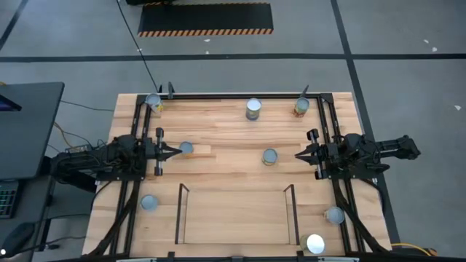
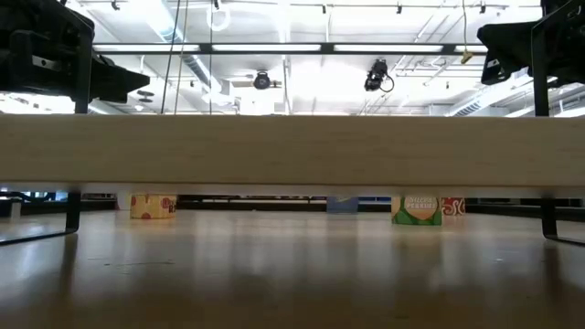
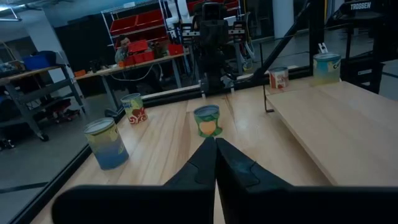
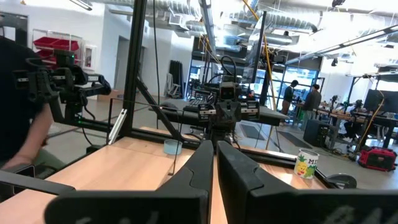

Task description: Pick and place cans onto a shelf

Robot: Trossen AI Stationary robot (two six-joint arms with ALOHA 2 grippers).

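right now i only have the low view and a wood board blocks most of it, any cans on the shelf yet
Observer: No. In the high view the shelf holds nothing.
Operator: which gripper is nearest a can
Observer: The left gripper. It is shut, and its tip is right beside the left can; I cannot tell if they touch. The right gripper is shut too, pointing at the middle can with a gap between them.
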